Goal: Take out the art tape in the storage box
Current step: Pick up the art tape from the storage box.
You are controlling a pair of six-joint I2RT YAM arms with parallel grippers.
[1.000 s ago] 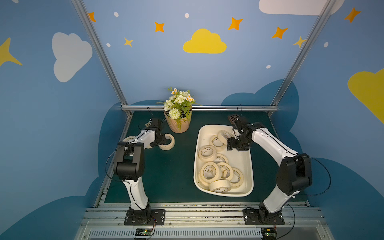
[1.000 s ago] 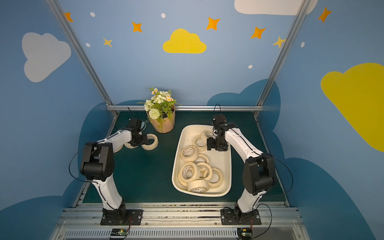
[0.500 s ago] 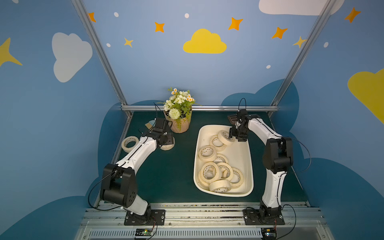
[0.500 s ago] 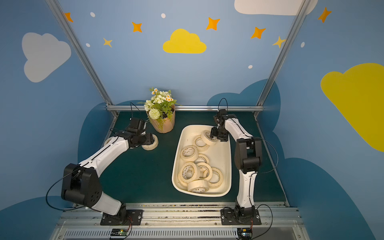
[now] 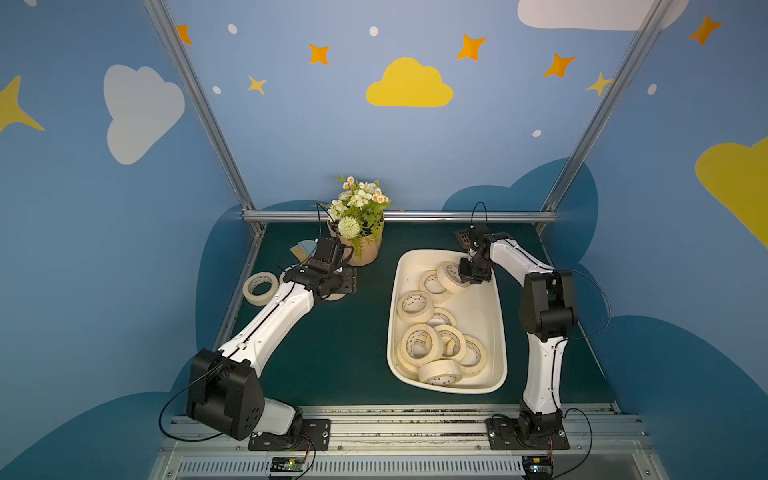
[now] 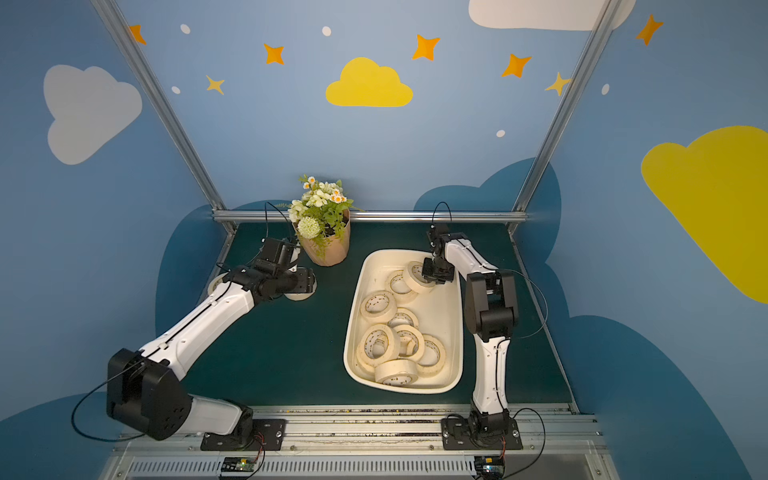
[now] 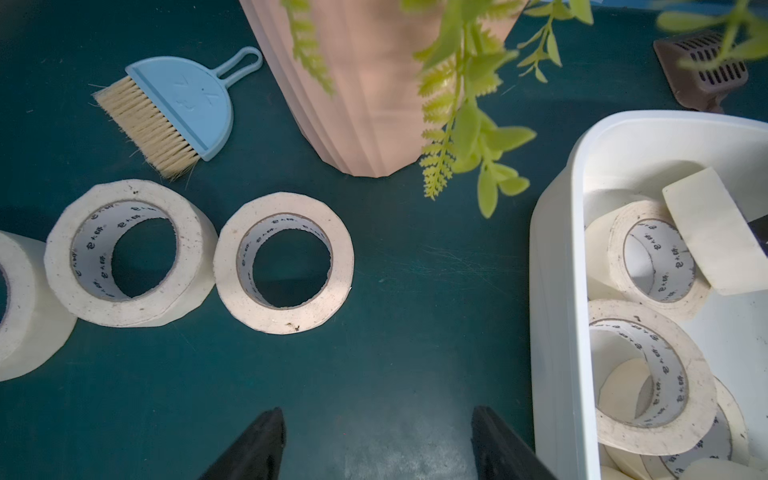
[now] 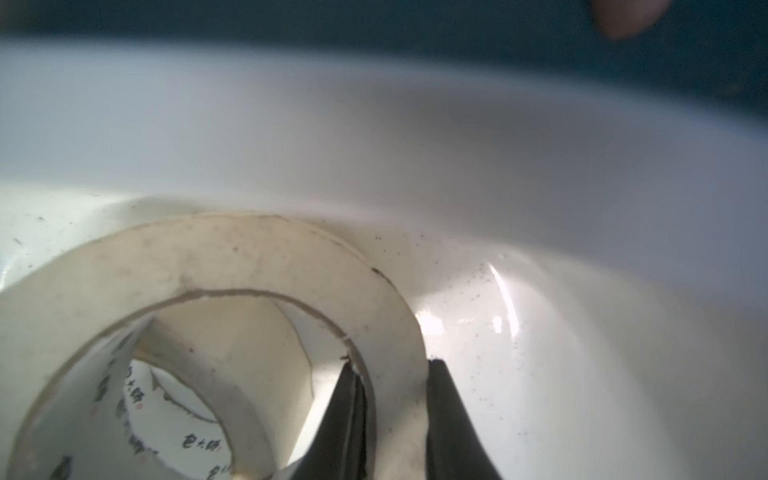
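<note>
The storage box [image 5: 392, 316] is an off-white tub on the right of the green mat, seen in both top views, and holds several cream art tape rolls [image 5: 415, 307]. My right gripper [image 5: 467, 276] is at the box's far end, shut on the wall of a tilted roll [image 5: 451, 276]. In the right wrist view one finger is inside the ring [image 8: 249, 253] and one is outside, gripper [image 8: 390, 363]. My left gripper [image 7: 376, 410] is open above bare mat with nothing in it. Three rolls lie flat on the mat beyond it, the nearest [image 7: 284, 262], then [image 7: 129, 253].
A ribbed tan flowerpot [image 5: 359, 245] with flowers stands at the back, close to my left wrist. A small blue dustpan brush [image 7: 174, 108] lies behind the rolls. A brown slotted scoop [image 7: 706, 70] lies behind the box. The box rim [image 7: 552, 291] is just beside my left gripper.
My right gripper has moved to the box's far end and shut on a roll's wall. My left jaws have opened wider, and that arm has lifted its gripper, which stayed beside the pot.
</note>
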